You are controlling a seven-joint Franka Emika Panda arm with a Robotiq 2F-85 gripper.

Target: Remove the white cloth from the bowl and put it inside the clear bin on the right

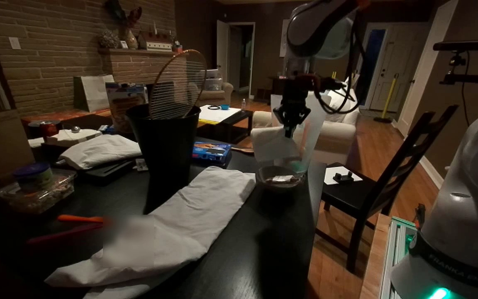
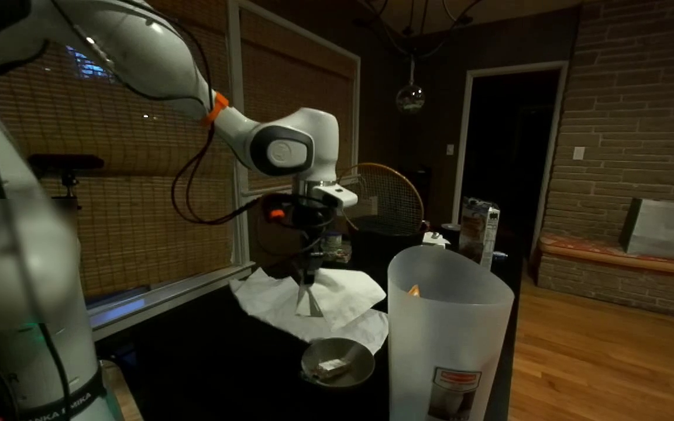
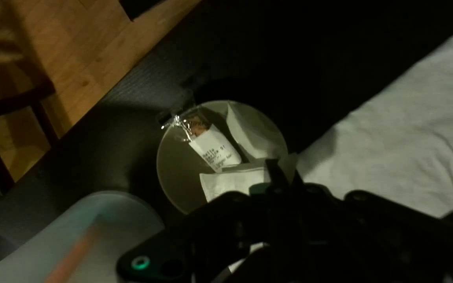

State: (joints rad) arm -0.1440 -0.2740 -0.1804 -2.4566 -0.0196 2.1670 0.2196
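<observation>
Well, a white jointed robot arm reaches in from my left over the black surface, where a long, rumpled white sheet lies. Next along is the black end effector, its fingers pressed together on a thin white cloth that droops in the air above a round grey bowl. A clear-wrapped packet with a white label lies in that bowl. Behind, an orange-framed racket pokes up from a black bin. Right of the bowl stands the tall, frosted clear plastic bin, something orange inside. Farthest over, a pale paper bag rests on a red-cushioned ledge.
</observation>
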